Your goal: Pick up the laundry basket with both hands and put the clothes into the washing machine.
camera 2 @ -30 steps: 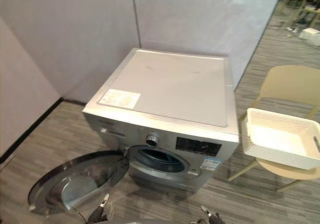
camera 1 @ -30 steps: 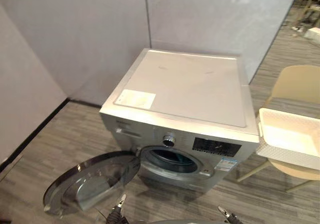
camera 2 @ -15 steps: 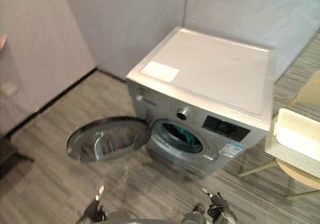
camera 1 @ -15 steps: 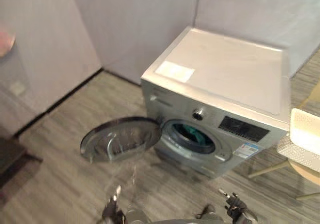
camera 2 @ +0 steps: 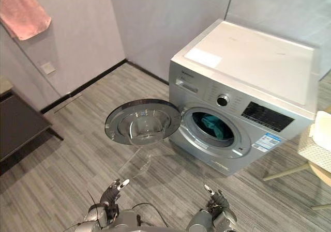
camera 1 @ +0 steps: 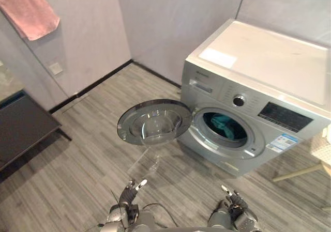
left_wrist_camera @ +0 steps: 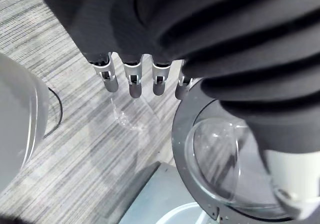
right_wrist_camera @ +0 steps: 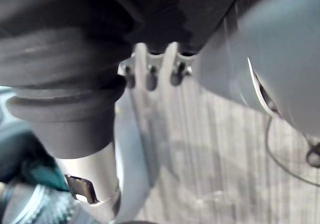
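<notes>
Left eye view: left hand (camera 1: 129,190) and right hand (camera 1: 234,201) are hanging open, gripping nothing. Teal clothing (camera 1: 224,124) is lying inside the silver front-loading washing machine (camera 1: 258,69) ahead, round door (camera 1: 154,122) standing open for loading; white perforated laundry basket (camera 2: 314,150) is sitting well beyond the right hand.

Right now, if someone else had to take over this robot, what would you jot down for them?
Left hand: open, holding nothing, low over the floor.
Right hand: open, also empty.
Washing machine: its door is swung wide open, and teal clothes lie in the drum.
Laundry basket: on a chair at the machine's right side, with neither hand touching it. The view's edge cuts it off, so its contents cannot be told.
Done, it seems: clothes loaded.
Left: check the basket for more.
</notes>
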`<state>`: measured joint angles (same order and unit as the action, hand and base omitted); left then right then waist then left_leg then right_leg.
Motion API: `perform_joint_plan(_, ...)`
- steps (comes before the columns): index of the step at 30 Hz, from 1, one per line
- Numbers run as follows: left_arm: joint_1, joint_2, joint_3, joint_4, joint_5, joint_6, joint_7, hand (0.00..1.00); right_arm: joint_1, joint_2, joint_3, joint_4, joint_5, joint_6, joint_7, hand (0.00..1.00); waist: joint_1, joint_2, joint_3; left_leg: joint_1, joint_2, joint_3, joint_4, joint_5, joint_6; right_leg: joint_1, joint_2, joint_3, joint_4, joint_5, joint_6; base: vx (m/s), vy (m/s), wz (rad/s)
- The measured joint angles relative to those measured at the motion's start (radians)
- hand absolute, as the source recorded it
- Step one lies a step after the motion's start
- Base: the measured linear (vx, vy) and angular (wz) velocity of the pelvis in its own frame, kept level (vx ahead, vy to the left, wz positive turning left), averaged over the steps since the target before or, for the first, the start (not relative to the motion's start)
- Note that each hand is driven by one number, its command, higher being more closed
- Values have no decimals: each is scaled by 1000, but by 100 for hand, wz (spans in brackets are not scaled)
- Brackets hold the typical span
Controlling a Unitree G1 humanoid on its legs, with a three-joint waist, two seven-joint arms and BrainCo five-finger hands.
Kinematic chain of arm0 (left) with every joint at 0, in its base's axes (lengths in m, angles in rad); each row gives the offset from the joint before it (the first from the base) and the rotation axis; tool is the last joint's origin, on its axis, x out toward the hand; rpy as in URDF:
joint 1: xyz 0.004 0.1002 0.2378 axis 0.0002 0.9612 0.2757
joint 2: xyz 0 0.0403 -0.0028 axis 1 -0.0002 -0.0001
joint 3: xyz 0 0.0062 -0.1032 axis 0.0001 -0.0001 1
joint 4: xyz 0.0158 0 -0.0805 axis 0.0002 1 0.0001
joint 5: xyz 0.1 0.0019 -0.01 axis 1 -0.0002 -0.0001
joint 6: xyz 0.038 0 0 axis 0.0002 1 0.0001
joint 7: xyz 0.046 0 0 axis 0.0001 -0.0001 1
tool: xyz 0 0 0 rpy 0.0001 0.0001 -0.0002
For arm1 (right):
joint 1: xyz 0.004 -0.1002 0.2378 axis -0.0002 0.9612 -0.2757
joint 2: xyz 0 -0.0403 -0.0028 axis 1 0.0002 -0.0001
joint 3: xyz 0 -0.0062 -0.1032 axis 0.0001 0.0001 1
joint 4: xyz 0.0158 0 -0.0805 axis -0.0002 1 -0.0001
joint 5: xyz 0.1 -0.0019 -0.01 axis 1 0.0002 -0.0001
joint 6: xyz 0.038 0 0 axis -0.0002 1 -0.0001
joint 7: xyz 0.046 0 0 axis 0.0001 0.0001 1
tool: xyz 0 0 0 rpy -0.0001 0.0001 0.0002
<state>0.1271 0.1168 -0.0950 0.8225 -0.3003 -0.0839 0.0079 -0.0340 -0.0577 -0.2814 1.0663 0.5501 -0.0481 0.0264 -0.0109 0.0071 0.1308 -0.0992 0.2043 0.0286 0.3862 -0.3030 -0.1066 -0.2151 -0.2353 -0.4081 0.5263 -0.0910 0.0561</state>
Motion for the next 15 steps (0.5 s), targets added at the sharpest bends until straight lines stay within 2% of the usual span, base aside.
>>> perform_joint_plan(1, 8, 2, 1, 11, 0, 1, -1, 0, 12, 0, 9, -24, 0, -5, 1, 0, -7, -26, -15, 17, -20, 10, -59, 15, -11, 34, 49, -1, -91, -87, -25, 58, -124, -19)
perform_joint_plan(2, 4, -24, 11, 13, 0, 9, -3, 0, 20, -9, 5, -43, 0, -17, 1, 0, -11, -21, -22, 22, -30, 11, -113, 49, -22, 54, 80, -1, -178, -98, 6, 71, -114, -25)
perform_joint_plan(3, 3, -36, 11, 13, 0, 9, -5, 0, 20, -15, 3, -49, 0, -19, 1, 0, -11, -12, -25, 29, -31, 9, -147, 72, -16, 54, 99, 1, -212, -80, -5, 44, -34, -28)
perform_joint_plan(5, -3, -61, 12, 36, 0, 12, -8, 0, 41, -24, 3, -70, 1, -21, 1, 0, -15, 10, -38, 63, -20, -1, -248, 166, -10, 91, 143, 14, -345, -13, -27, 131, -15, -26)
perform_joint_plan(6, -11, -68, 21, 54, -1, 14, -7, 0, 51, -19, 4, -70, 3, -21, 0, 0, -26, 15, -44, 83, -9, 10, -279, 187, -21, 130, 171, 17, -428, 28, -30, 176, 6, -18)
perform_joint_plan(8, -33, -73, 36, 50, -12, 14, -5, 0, 52, -8, 8, -71, 12, -23, -2, 0, -25, 11, -51, 79, -7, 43, -277, 192, -22, 161, 195, 25, -514, 69, -26, 151, 8, -15)
perform_joint_plan(11, -54, -79, 58, -3, -80, 9, 19, 0, 43, 4, 67, -97, 33, -24, -4, 0, -22, 2, -53, 23, -17, 70, -158, 189, -27, 167, 183, 37, -543, 77, -28, 84, 34, -6)
perform_joint_plan(12, -53, -81, 60, -49, -96, 6, 21, 0, 46, 18, 94, -116, 37, -25, -3, 0, -15, 3, -51, -21, -15, 74, -33, 186, -31, 189, 177, 36, -550, 77, -29, 66, 12, 11)
perform_joint_plan(13, -50, -89, 69, -106, -106, 4, 25, 0, 65, 24, 122, -146, 43, -25, -3, 0, -8, 17, -38, -75, 4, 69, 140, 187, -32, 235, 181, 29, -550, 73, -34, 72, 1, 13)
perform_joint_plan(14, -49, -95, 70, -133, -108, -2, 28, 0, 72, 22, 131, -168, 43, -27, -2, 0, -3, 35, -28, -100, 21, 61, 229, 195, -42, 262, 185, 24, -548, 68, -42, 73, 35, 12)
perform_joint_plan(15, -37, -105, 83, -172, -108, -10, 34, 0, 85, 19, 142, -188, 43, -33, -2, 0, 4, 56, -19, -136, 44, 49, 339, 226, -71, 300, 196, 23, -543, 49, -40, 49, 60, 4)
